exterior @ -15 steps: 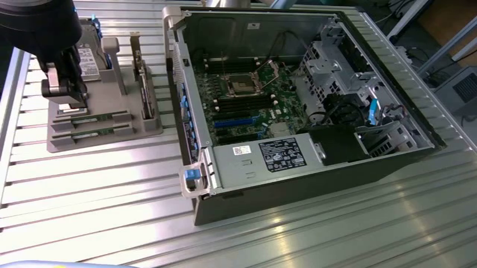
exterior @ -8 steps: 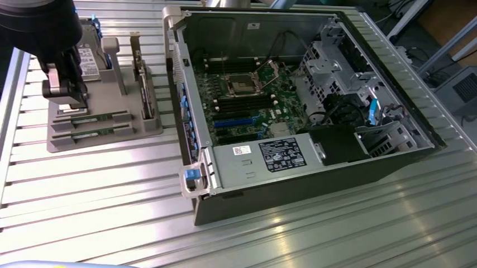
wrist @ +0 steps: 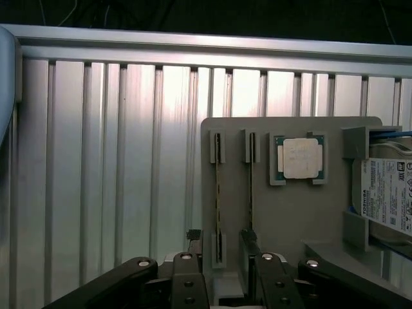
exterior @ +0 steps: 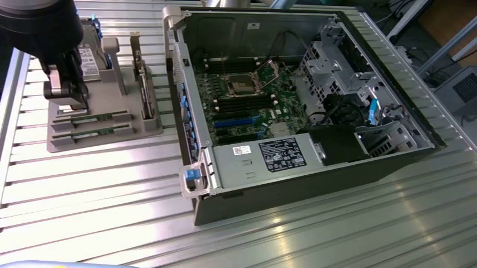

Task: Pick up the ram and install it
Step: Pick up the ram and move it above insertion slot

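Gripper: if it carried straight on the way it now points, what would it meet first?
The open gripper straddles the outer ram stick in the grey holder, so it would probably meet that stick first, though depth is unclear.

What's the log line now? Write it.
gripper: open, flanking ram farther from processor | ram: standing in grey holder | held: nothing
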Robot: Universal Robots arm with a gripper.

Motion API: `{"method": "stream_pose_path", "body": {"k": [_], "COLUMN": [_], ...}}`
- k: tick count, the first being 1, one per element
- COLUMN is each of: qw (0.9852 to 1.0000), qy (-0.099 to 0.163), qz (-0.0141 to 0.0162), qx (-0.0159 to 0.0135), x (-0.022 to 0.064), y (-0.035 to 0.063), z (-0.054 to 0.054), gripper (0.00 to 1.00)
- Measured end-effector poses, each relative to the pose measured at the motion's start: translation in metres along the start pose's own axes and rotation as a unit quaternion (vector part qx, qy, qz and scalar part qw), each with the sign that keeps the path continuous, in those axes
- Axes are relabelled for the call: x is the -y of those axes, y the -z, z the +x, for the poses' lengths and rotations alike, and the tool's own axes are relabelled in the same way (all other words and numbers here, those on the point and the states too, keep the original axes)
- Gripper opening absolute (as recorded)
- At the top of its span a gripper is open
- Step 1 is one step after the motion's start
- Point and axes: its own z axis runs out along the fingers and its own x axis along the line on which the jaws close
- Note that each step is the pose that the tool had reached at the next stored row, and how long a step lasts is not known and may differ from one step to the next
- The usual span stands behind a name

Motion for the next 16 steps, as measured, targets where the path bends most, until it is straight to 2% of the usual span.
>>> {"method": "stream_pose_path", "body": {"k": [16], "qw": [1.0], "qy": [0.0], "qz": [0.0], "qx": [0.0], "x": [0.0033], "y": [-0.0064], "z": [0.0003], "gripper": [0.36]}}
